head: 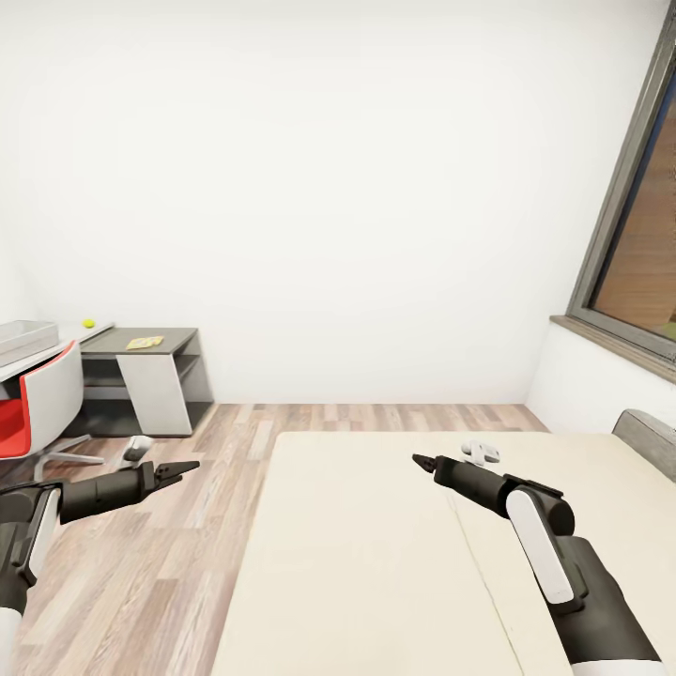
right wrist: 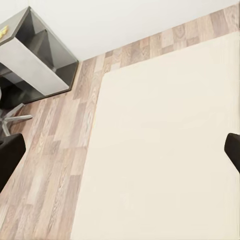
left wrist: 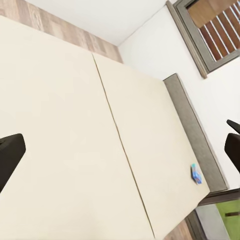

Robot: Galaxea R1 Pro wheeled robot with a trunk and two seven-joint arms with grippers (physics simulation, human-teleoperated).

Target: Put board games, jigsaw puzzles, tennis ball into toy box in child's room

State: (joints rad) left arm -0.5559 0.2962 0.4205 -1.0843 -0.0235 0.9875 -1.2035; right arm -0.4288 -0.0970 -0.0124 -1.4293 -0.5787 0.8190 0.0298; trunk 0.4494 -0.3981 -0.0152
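We stand at the foot of the bed (head: 376,563) with both arms raised, only the right one over it, and nothing in either gripper. The left gripper (head: 178,469) hangs over the plank floor (head: 141,582) just beside the mattress edge; the right gripper (head: 424,462) hovers above the cream cover. In both wrist views the jaws stand well apart and empty, so no release is needed before a grasp. The small blue board game (left wrist: 196,173) lies close to the grey headboard (left wrist: 195,135), by the near corner of the mattress, well apart from both grippers. Across the room, the tennis ball (head: 88,323) and a flat yellow item (head: 145,343) rest on the surface (head: 178,333), and the toy box (head: 23,338) stands at that surface's left end, behind the red chair (head: 38,404). We judge the step in hand to be the approach to the bed items. To do it well, we advance the base along the bedside toward the headboard until the blue box is in the head view, then lower an open gripper over one short edge, keeping the other arm clear of the mattress.
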